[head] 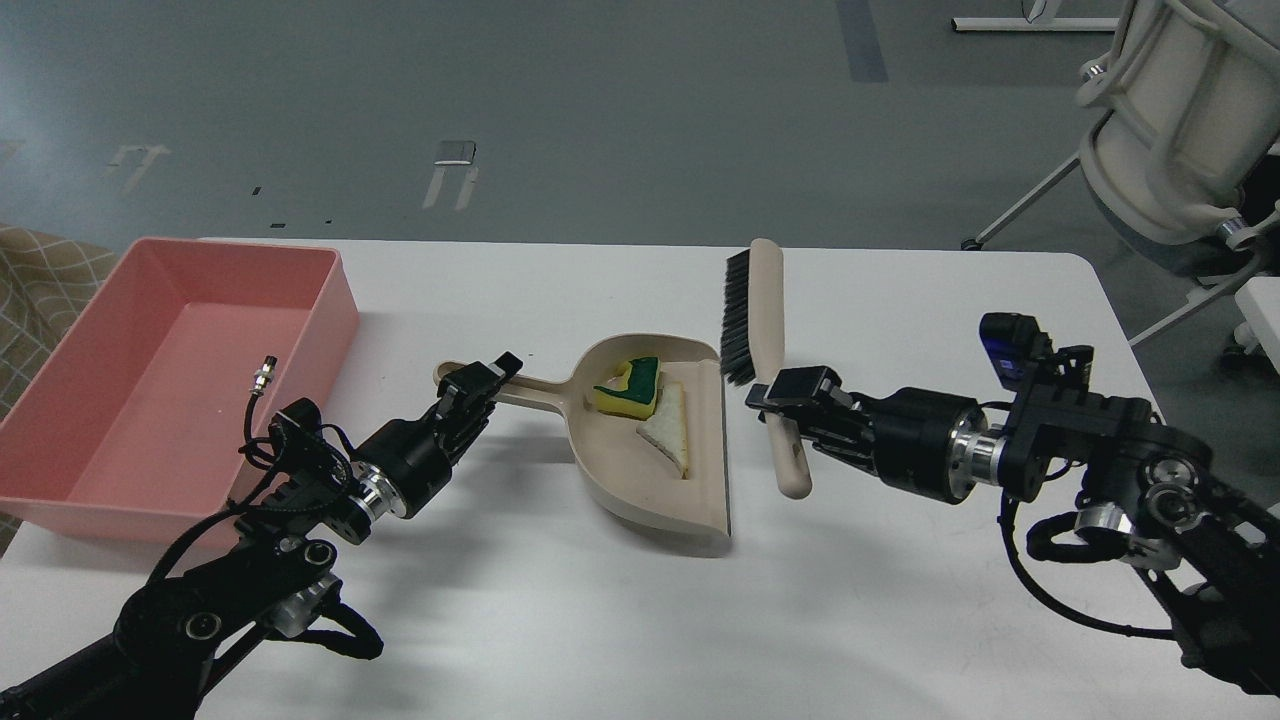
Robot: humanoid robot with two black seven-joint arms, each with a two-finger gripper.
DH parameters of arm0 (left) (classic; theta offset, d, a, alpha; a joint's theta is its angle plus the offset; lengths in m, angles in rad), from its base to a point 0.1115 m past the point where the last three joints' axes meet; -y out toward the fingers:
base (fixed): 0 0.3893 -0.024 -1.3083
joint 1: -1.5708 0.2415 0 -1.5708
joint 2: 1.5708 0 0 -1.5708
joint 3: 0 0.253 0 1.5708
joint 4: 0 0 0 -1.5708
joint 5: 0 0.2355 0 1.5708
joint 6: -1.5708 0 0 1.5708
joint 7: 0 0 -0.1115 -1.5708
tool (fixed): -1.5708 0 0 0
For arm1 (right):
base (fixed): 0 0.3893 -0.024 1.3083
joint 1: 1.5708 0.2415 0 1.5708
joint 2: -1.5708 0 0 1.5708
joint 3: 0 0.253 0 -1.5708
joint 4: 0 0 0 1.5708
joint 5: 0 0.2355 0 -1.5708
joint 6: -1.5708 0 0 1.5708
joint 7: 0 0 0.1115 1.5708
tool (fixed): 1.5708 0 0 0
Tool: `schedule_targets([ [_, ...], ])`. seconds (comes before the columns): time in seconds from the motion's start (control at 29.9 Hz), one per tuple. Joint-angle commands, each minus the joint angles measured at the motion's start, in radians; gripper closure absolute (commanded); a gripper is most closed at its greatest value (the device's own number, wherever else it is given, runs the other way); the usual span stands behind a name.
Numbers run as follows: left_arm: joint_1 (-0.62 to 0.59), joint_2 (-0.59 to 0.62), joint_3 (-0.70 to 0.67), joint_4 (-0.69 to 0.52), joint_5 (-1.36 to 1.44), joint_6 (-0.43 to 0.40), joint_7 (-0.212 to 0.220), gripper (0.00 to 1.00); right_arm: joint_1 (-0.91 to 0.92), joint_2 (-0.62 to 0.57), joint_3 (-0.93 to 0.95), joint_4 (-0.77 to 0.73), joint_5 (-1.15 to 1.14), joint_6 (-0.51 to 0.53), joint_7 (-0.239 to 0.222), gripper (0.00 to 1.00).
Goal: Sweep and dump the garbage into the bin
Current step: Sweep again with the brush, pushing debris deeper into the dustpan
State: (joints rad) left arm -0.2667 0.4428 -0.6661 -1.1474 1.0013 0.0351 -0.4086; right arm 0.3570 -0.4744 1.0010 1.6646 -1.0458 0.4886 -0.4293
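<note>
Head view: on the white worktop [620, 620] the beige dustpan [650, 470] lies at the centre, with both pieces of garbage already in its scoop, the yellow sponge [630, 388] with green backing at its 12 o'clock end and the white bread-like slice [668, 430] touching it just below. The pink bin [90, 470] sits at 9 o'clock, well apart from the pan and apparently empty.

The left pincer [485, 380] is clamped on the dustpan's long handle, which points toward 9 o'clock. The right pincer [790, 395] is clamped on the handle of the brush [760, 330], whose dark bristles stand just beside the pan's open lip at 2 o'clock.

Sweeping looks finished; dumping is not yet done. My worry is the carry: the grip sits far out on a slim handle, so the loaded scoop could sag or twist and spill toward its open lip. The light sponge and the slice could slide off onto the worktop if the pan tilts before it is over the bin. The brush so near the lip could also snag the pan as it lifts.

No brand, label or writing is readable anywhere.
</note>
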Motion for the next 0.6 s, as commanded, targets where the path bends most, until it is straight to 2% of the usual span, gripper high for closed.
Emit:
schedule_targets([
  [0.0,-0.003,0.002,-0.009,-0.009,-0.006,0.0,-0.004,1.0,-0.038,-0.117,0.002,-0.003,0.001,0.0,0.0,1.0],
  [0.27,-0.017,0.01,-0.018,-0.015,-0.038,-0.001,-0.01,1.0,-0.087,-0.24,0.002,-0.005,-0.003,0.0,0.001,1.0],
  [0.57,-0.002,0.071,-0.134,-0.115,-0.095,-0.012,-0.015,1.0,-0.11,-0.25,0.005,-0.008,-0.003,0.0,0.004,1.0],
])
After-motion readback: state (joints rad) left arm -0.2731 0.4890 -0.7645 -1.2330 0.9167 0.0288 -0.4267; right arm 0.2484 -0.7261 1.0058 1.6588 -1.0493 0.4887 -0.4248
